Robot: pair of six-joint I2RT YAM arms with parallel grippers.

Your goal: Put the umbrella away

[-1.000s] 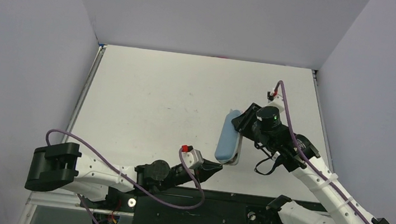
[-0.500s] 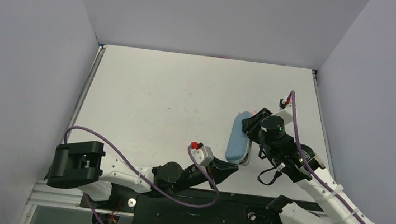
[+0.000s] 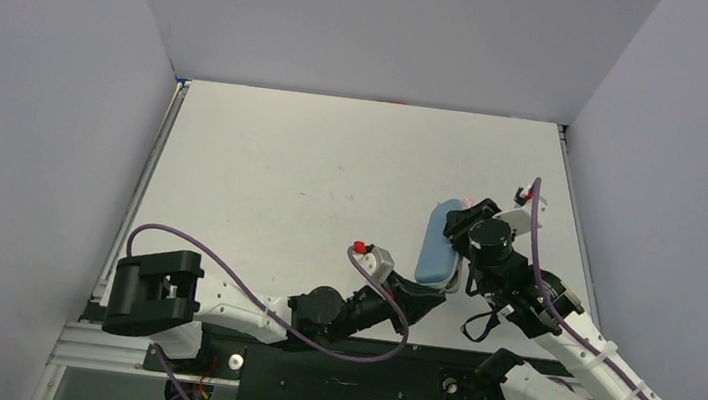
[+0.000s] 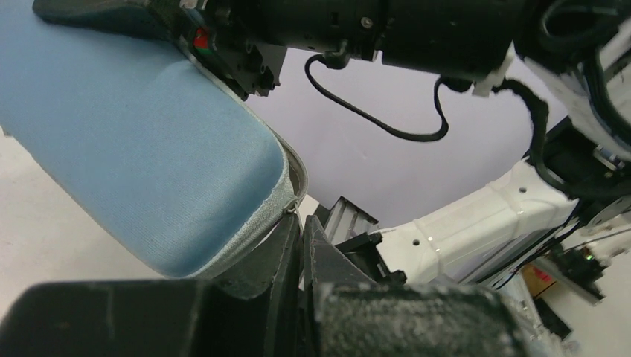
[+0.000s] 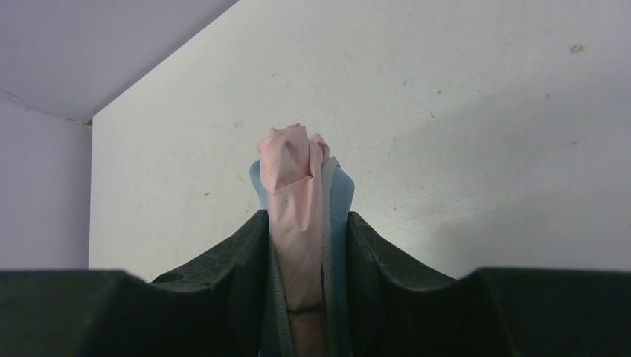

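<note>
While inside the blue case (image 5: 342,202) — pink umbrella (image 5: 292,172), right jaws around both.

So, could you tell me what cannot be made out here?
Right wrist view: only pink fabric of the umbrella shows; the rest is inside the case, behind the right gripper.
Left wrist view: the left gripper is shut at the case's zipper edge, too close to show whether it pinches anything.
Top view: the umbrella is too small.

Illumination is bright, even and diffuse from overhead. The flat white matte tabletop (image 3: 312,175) carries only faint, soft-edged shadows. Nearest its wrist lens, the black left gripper (image 4: 301,227) renders blurred.
</note>
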